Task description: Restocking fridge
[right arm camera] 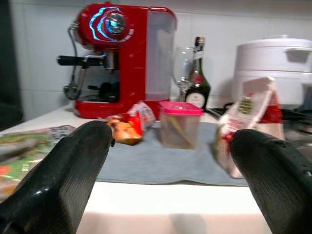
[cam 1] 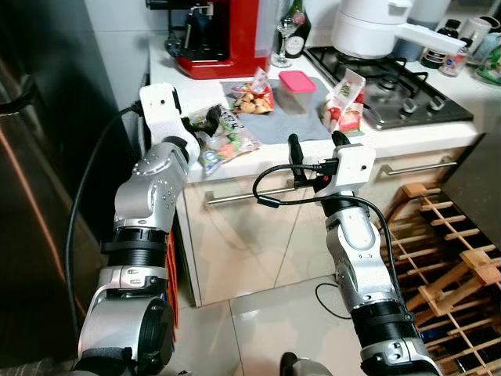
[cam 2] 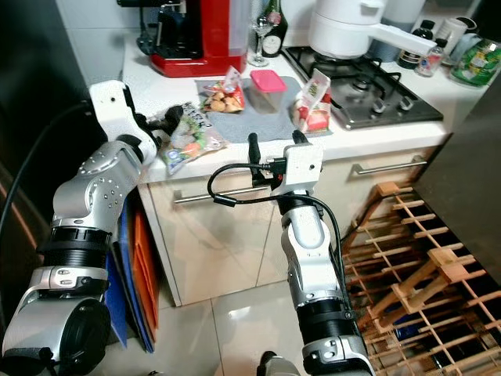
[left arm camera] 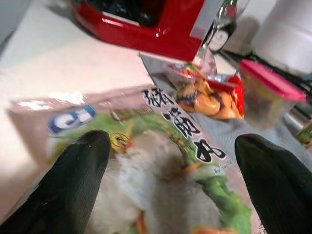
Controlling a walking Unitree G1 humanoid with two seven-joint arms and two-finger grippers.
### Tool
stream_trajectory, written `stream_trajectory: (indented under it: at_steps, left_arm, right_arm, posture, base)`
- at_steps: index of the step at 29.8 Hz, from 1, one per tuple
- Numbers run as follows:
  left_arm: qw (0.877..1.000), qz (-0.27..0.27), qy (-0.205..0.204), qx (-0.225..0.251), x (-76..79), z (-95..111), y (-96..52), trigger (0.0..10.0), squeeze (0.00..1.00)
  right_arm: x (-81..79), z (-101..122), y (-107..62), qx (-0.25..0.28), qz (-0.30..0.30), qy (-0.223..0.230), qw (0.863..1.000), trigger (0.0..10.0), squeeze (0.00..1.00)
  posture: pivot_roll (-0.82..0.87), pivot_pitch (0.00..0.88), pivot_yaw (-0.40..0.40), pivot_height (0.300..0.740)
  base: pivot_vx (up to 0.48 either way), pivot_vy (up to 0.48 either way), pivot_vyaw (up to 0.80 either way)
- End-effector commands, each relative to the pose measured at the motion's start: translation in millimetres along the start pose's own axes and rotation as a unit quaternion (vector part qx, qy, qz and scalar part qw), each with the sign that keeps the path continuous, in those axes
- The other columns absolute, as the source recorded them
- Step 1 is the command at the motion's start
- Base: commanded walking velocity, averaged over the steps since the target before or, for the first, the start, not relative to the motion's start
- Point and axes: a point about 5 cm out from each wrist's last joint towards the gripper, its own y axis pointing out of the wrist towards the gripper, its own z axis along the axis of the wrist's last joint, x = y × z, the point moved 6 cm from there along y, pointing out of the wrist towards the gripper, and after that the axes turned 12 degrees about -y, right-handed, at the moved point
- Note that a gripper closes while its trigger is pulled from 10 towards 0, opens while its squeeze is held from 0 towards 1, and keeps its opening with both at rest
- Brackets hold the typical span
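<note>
A clear bag of meatballs with green print lies flat near the front left corner of the white counter [cam 1: 168, 78]. My left gripper [cam 1: 201, 125] is open right over it, one black finger on each side of the bag [left arm camera: 161, 161]. Further back, a grey mat [cam 1: 286, 125] carries a red snack bag [cam 1: 254, 98], a pink-lidded container [cam 1: 297, 90] and an upright white-and-red bag [cam 1: 344, 102]. In front of the counter edge my right gripper [cam 1: 317, 145] is held open and empty, level with the mat [right arm camera: 161, 165].
A red coffee machine [cam 1: 223, 35], a wine glass [cam 1: 283, 35] and a bottle [cam 1: 298, 27] stand at the back. At right is a gas hob [cam 1: 391, 86] with a white pot [cam 1: 368, 27]. The dark fridge [cam 1: 39, 157] is on the left, a wooden wine rack [cam 1: 446, 258] low right.
</note>
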Motion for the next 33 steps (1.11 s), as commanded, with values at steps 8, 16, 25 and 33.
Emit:
stream_trajectory:
  at_steps: [8, 16, 25, 33]
  left_arm:
    - [0.994, 0.080, 0.064, 0.048, -25.3, 23, -6.5, 10.0, 0.00]
    - [0.994, 0.081, 0.060, 0.035, -26.3, 19, -10.6, 10.0, 0.00]
    - [0.996, 0.085, 0.023, -0.033, -31.8, -11, -14.7, 10.0, 0.00]
    - [0.992, 0.070, -0.006, -0.100, -22.2, -46, -10.9, 10.0, 0.00]
  right_arm:
    - [2.2, 0, -2.9, -0.005, -0.006, 0.006, 1.000, 10.0, 0.00]
    - [1.9, -1, -2.3, -0.008, -0.005, 0.007, 1.000, 10.0, 0.00]
    - [0.0, -2, -2.1, -0.009, 0.000, 0.008, 1.000, 10.0, 0.00]
    - [0.4, -1, -0.7, -0.007, 0.001, 0.008, 1.000, 10.0, 0.00]
  posture:
    - [-0.10, 0.000, 0.011, 0.740]
    - [-0.09, 0.000, 0.010, 0.740]
    - [-0.09, 0.000, 0.005, 0.740]
    - [-0.09, 0.000, 0.009, 0.740]
  base:
    - [0.000, 0.000, 0.00]
    - [0.000, 0.000, 0.00]
    - [0.000, 0.000, 0.00]
    - [0.000, 0.000, 0.00]
